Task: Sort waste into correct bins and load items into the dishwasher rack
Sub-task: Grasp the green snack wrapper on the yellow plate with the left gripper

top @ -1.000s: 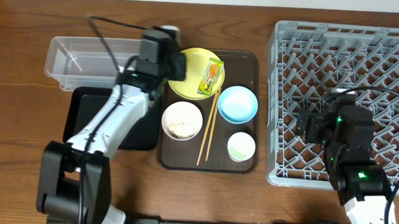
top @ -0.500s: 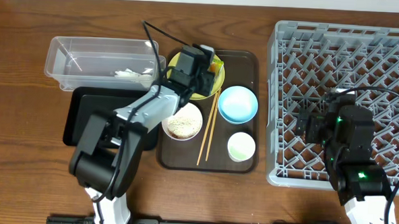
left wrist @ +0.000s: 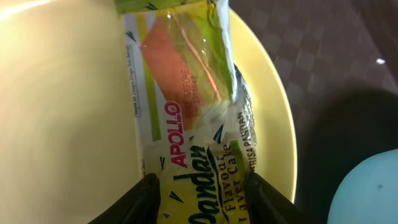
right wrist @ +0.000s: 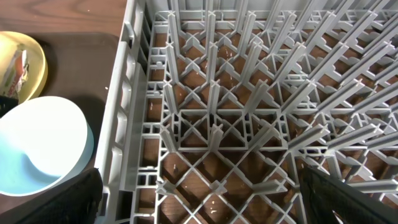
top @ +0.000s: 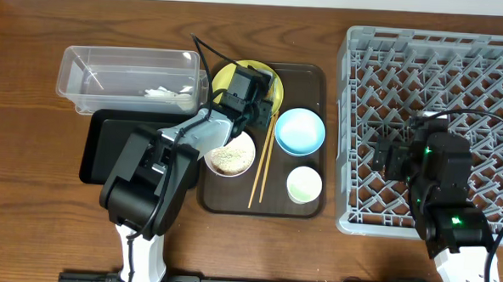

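Note:
The green-yellow-orange snack wrapper (left wrist: 186,112) lies on the round yellow plate (top: 224,77) at the back of the brown serving tray. My left gripper (top: 251,103) hangs low over it, open, one finger on each side of the wrapper (left wrist: 202,199). The light blue bowl (top: 299,130), the white bowl with rice (top: 230,153), the small white cup (top: 304,184) and the chopsticks (top: 262,163) sit on the same tray. My right gripper (top: 385,155) is open and empty above the left side of the grey dishwasher rack (top: 442,64), as the right wrist view (right wrist: 199,205) shows.
The clear tub (top: 84,70) at the back left holds a small white scrap (top: 164,92). The black tray (top: 107,147) lies in front of it. The brown serving tray (top: 315,80) sits between the bins and the rack.
My left arm has swung right from the clear tub to the yellow plate and come down over the wrapper. A white scrap now shows in the tub. The right arm has not moved.

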You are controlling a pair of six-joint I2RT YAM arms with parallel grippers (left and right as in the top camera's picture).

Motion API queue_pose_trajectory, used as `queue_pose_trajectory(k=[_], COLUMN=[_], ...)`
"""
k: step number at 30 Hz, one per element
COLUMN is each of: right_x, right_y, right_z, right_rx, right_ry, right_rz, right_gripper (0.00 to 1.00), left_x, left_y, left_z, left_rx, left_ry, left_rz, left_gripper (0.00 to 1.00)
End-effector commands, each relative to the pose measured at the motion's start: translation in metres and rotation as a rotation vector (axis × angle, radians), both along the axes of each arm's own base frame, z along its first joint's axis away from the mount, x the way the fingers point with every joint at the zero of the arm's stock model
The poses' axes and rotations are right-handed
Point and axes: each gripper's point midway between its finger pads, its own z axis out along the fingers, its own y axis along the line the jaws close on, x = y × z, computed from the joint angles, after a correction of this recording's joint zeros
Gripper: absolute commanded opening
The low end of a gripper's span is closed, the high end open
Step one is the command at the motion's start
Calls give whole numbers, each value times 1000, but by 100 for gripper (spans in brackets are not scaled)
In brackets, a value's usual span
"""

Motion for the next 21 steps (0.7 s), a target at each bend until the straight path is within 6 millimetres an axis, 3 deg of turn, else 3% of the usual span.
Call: queue_pose_trajectory(k=[1,6,14,21], right_x=[2,2,2,2], right_y=[3,3,3,3], right_z=[8,8,8,8], right_rx=[-11,-11,-11,-11], right_ry=[-15,-15,-15,-15], right_rz=[19,19,19,19], right_gripper=[99,99,99,99], left_x=[-5,-6,-5,-5], left_y=[2,13,13,13], left_z=[-5,-10,-9,-9], left_rx=[19,72,72,72], left_ry=[26,32,27,27], left_rz=[-15,19,20,20], left_gripper=[46,47,59,59])
